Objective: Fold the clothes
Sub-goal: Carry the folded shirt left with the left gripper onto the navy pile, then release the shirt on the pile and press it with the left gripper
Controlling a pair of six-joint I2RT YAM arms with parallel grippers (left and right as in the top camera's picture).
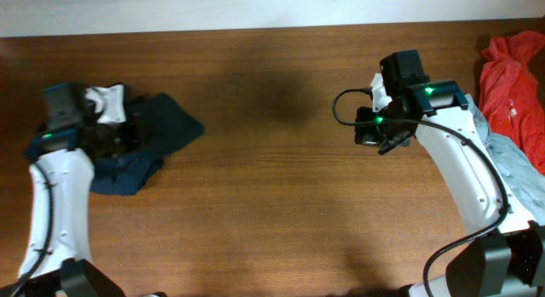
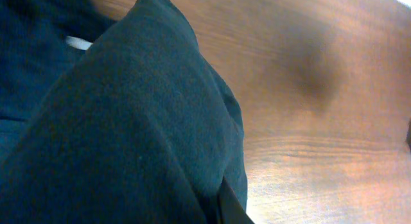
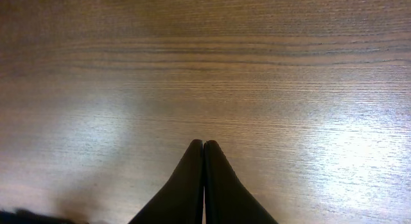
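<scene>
At the left of the brown wooden table (image 1: 272,203), my left gripper (image 1: 109,131) is holding up part of a crumpled dark-blue cloth (image 2: 128,121); my right gripper (image 3: 203,144) is pinched together, empty.

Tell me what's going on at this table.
Two robot arms are working on folding clothes. The left pincer is holding up part of a crumpled dark blue garment at the left end of the table. Cloth fills its wrist camera. The right pincer is shut and empty over bare wood. A red garment and a light blue garment lie bunched at the right edge, not yet folded.
</scene>
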